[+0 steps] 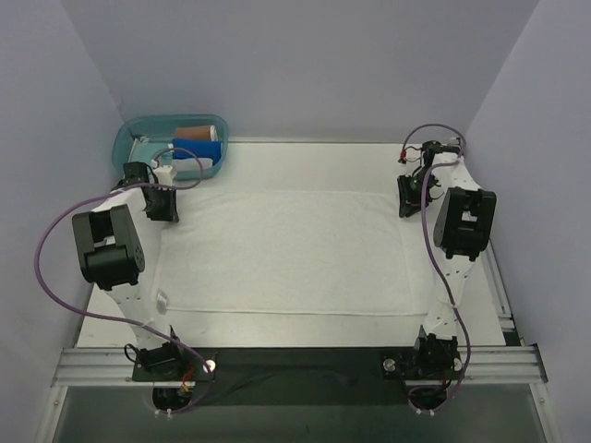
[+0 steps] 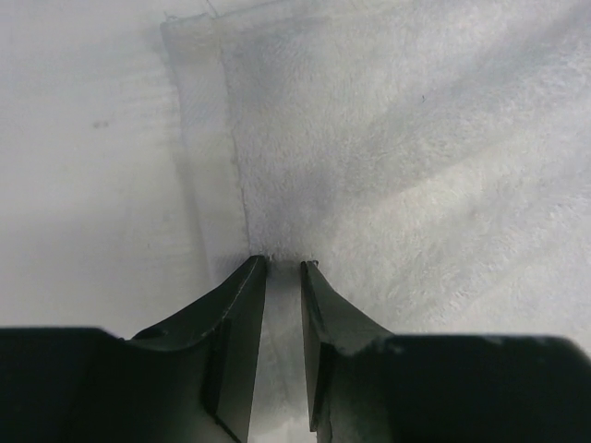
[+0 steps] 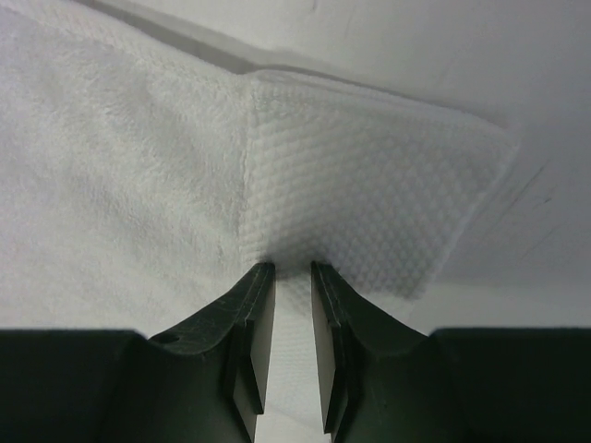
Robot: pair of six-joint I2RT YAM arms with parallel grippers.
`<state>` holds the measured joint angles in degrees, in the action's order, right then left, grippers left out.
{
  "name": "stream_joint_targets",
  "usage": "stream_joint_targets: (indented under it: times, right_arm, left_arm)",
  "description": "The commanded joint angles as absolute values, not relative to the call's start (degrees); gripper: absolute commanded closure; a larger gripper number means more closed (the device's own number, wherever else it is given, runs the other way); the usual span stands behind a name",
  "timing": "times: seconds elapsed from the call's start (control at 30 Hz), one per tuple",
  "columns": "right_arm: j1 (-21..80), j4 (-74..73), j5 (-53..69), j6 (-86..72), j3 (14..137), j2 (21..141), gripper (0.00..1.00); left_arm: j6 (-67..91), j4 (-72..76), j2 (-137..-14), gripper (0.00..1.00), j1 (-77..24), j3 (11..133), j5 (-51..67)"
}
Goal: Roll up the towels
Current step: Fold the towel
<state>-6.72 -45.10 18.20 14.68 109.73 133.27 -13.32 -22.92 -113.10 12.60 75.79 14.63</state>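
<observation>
Observing white towel (image 1: 286, 254) flat across counter (image 1: 305, 161) middle; finding left jaws and right jaws narrowed to slits, poised over its far-corner hems; presumably for rolling evenly toward near edge.

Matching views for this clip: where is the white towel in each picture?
Top external: towel spread flat across the centre.
Left wrist: fills the upper right; hem runs down to the left gripper.
Right wrist: fills left and centre; woven hem on the right.
Shared landmark: that hem, along the towel's short edges.
</observation>
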Motion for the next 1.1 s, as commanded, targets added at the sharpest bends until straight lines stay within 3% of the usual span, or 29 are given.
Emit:
stream_joint_targets:
  times: [0.0, 0.13, 0.17, 0.27, 0.33, 0.53, 0.83, 1.07]
  right_arm:
    - [-6.9, -53.8, 16.1, 19.9, 104.6, 129.9, 0.76]
    - [-8.3, -53.9, 19.8, 20.8, 104.2, 126.2, 0.68]
    - [-8.6, -53.8, 20.8, 20.4, 106.3, 125.9, 0.66]
    - [-10.0, -53.8, 23.5, 17.7, 113.1, 126.7, 0.55]
    - [-10.4, -53.6, 23.2, 16.3, 116.0, 128.3, 0.49]
    - [-10.4, -53.5, 19.0, 14.4, 124.5, 134.2, 0.47]
    - [-10.4, -51.7, 17.2, 14.3, 126.0, 139.6, 0.39]
    - [-9.8, -51.6, 17.0, 13.7, 126.2, 140.5, 0.38]
  left_arm:
    - [-16.8, -31.2, -109.1, 0.67, 14.9, 72.8, 15.0]
    - [-15.9, -32.3, -106.2, 0.57, 16.3, 74.7, 21.6]
    - [-15.3, -31.6, -106.0, 0.46, 16.3, 76.8, 22.2]
    - [-12.3, -27.7, -106.8, 0.38, 16.3, 79.7, 23.3]
    - [-11.5, -26.2, -109.1, 0.37, 16.0, 83.2, 22.7]
    - [-12.6, -26.1, -117.1, 0.37, 14.8, 91.2, 18.3]
    - [-17.9, -27.4, -123.0, 0.34, 12.7, 92.5, 17.6]
    - [-18.4, -28.5, -124.4, 0.35, 12.6, 91.9, 16.2]
